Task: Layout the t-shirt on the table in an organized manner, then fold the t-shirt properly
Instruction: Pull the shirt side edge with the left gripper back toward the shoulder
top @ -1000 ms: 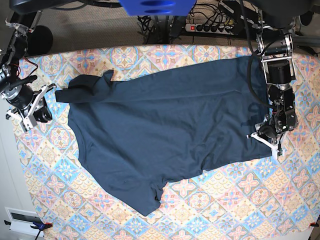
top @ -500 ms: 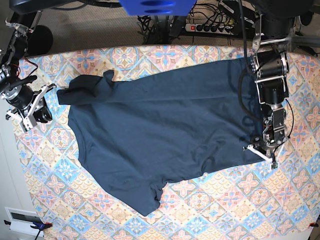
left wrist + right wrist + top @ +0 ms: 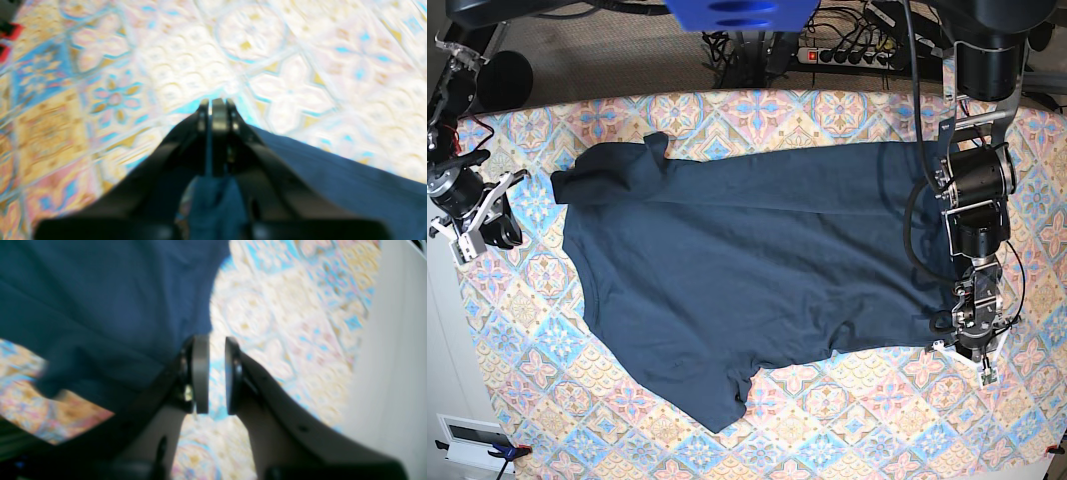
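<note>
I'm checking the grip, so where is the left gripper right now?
In the base view the left gripper is at the right side, low on the t-shirt's hem corner, shut on the fabric above the table.

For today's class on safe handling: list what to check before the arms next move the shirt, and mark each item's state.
1. Left pincer shut on shirt hem: ok.
2. Right pincer free, nothing between its jaws: ok.
3. Shirt lying flat: not ok, the sleeve near the right pincer is bunched.
4. Shirt fully on table: ok.
5. How many fabric layers the left pincer holds: cannot tell.
</note>
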Controlling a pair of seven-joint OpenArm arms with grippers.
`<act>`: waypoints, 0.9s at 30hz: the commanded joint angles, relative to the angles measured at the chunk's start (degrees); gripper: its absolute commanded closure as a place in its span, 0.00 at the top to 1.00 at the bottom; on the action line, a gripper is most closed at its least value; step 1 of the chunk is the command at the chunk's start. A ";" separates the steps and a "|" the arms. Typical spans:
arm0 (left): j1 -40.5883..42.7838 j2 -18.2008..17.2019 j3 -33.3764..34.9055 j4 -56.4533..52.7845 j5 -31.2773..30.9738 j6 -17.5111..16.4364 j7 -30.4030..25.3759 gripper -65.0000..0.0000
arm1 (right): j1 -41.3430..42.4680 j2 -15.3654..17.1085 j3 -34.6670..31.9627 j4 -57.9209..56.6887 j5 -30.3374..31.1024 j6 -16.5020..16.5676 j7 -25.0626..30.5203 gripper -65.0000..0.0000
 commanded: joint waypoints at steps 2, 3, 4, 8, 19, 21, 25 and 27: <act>-2.13 -0.45 0.01 0.74 0.08 3.11 -1.61 0.21 | 0.53 1.35 0.70 0.79 2.45 0.14 1.19 0.13; -2.13 -0.45 0.01 0.74 -0.10 3.90 -1.61 0.27 | 0.53 1.35 0.70 0.79 2.71 0.14 1.19 0.13; -2.04 -0.27 0.01 0.74 -0.19 3.99 -1.34 0.31 | 0.53 1.35 0.70 0.79 2.71 0.14 1.19 0.13; 0.33 -0.19 -0.25 6.19 -1.33 2.14 8.94 0.43 | 0.53 1.35 0.26 0.79 2.71 0.14 1.19 0.13; 39.28 -3.26 -10.19 72.48 -23.22 -1.72 43.67 0.43 | -1.31 1.35 -0.36 0.79 2.62 0.14 1.28 0.13; 45.69 -3.00 -15.11 79.34 -25.59 -1.81 46.57 0.43 | -0.96 1.35 -2.29 0.79 2.62 0.14 1.28 0.13; 57.83 -1.94 -19.86 90.94 -31.39 -1.81 50.96 0.43 | -0.96 1.35 -3.79 0.79 2.54 0.14 1.36 0.13; 63.28 -0.71 -21.79 93.14 -32.27 -1.81 51.49 0.43 | -1.05 1.35 -3.79 0.79 2.54 0.14 1.36 0.13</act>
